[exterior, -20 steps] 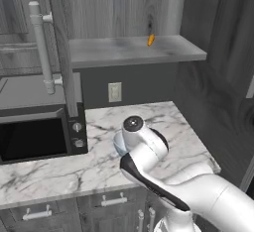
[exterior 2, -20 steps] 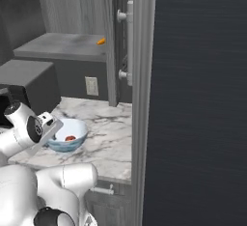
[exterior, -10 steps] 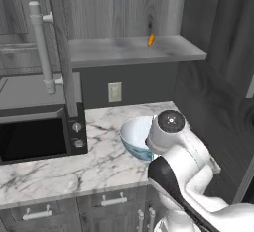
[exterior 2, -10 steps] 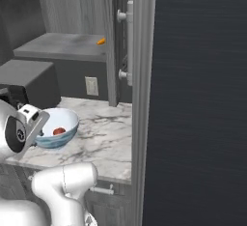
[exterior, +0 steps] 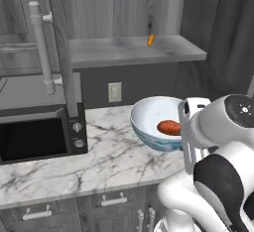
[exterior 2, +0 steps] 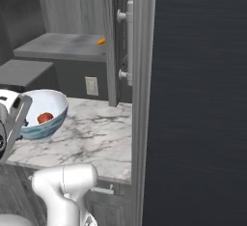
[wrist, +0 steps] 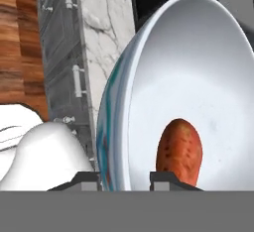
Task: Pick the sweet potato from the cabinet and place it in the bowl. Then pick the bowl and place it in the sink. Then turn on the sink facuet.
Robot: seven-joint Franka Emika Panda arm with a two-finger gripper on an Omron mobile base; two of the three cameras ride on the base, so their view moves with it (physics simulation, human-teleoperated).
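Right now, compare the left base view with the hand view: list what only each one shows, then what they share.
Only the left base view: the grey wood-grain cabinet shelf holding a small yellow-orange item, the pale bar handle, and a white wall outlet.

Only the hand view: a brown wooden floor.

Both: the round white bowl with the reddish-orange sweet potato inside, white marble counter, grey drawers, the black microwave, and the gripper fingertips at the bowl's rim.
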